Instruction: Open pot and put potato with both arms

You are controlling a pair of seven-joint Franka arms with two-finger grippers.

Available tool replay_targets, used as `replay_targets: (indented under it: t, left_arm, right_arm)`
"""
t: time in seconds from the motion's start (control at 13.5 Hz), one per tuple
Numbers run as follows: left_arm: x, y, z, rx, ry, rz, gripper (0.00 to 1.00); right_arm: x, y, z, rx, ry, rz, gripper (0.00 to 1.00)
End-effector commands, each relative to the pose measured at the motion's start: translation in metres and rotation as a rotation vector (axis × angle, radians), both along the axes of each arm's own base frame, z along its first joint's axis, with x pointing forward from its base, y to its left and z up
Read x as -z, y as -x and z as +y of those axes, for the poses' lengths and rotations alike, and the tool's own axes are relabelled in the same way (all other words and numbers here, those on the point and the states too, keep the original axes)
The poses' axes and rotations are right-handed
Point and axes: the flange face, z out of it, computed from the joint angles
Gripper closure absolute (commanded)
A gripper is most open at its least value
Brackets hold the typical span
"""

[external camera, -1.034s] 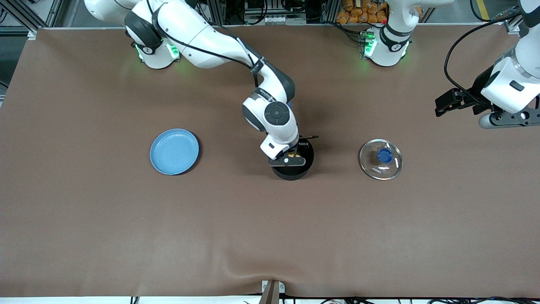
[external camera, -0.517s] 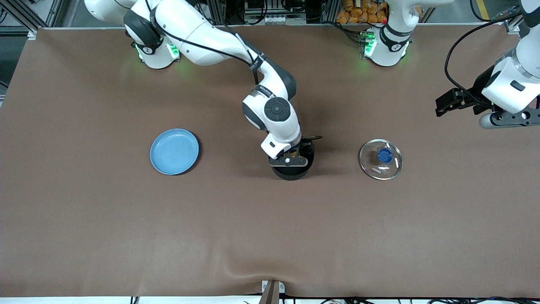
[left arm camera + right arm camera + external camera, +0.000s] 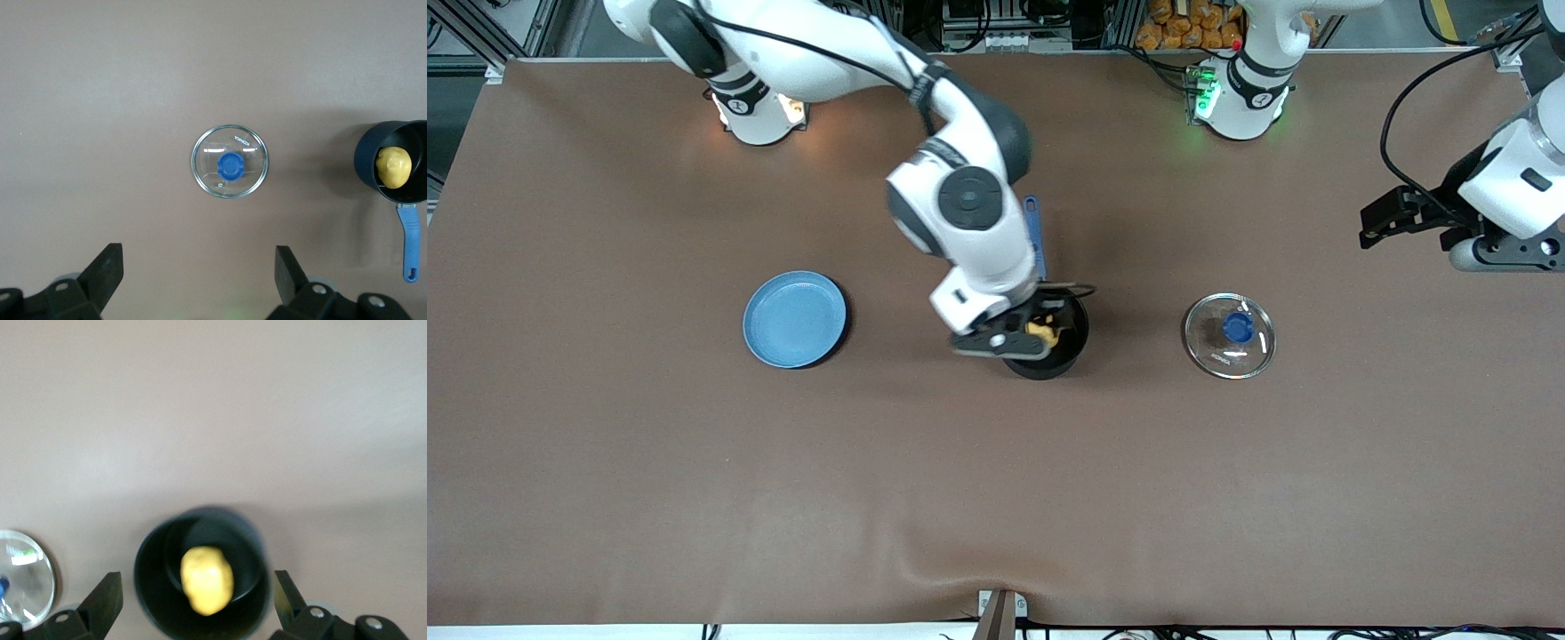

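Observation:
The black pot stands mid-table without its lid, its blue handle pointing toward the robots' bases. The yellow potato lies inside it, also seen in the right wrist view and the left wrist view. My right gripper hangs open and empty over the pot, clear of the potato. The glass lid with its blue knob lies flat on the table beside the pot, toward the left arm's end. My left gripper is open and empty, high over that end, looking down on the lid.
A light-blue plate lies empty beside the pot toward the right arm's end. The brown cloth covers the whole table. The right arm's elbow and wrist reach over the pot's handle.
My right gripper has let go of the potato in the pot and risen above it, uncovering the blue handle. The left arm has shifted slightly.

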Motion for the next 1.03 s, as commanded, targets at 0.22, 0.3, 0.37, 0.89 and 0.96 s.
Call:
replay_targets:
  t: [0.22, 0.3, 0.37, 0.89, 0.96]
  left_arm:
    - [-0.003, 0.004, -0.001, 0.019, 0.025, -0.018, 0.00]
    - [-0.003, 0.005, -0.001, 0.019, 0.025, -0.018, 0.00]
    - [-0.001, 0.005, -0.001, 0.019, 0.024, -0.013, 0.00]
    - [-0.001, 0.005, -0.002, 0.014, 0.024, -0.015, 0.00]
    - [-0.001, 0.005, -0.002, 0.014, 0.024, -0.015, 0.00]
  right_arm:
    - [-0.107, -0.050, -0.160, 0.178, -0.019, 0.058, 0.00]
    - [-0.116, -0.050, -0.183, 0.196, -0.008, 0.093, 0.00]
    - [-0.126, -0.050, -0.205, 0.216, 0.000, 0.119, 0.00]
    - [-0.207, -0.031, -0.317, 0.104, 0.084, 0.087, 0.00]
    - [-0.215, -0.025, -0.332, 0.109, 0.123, 0.095, 0.00]
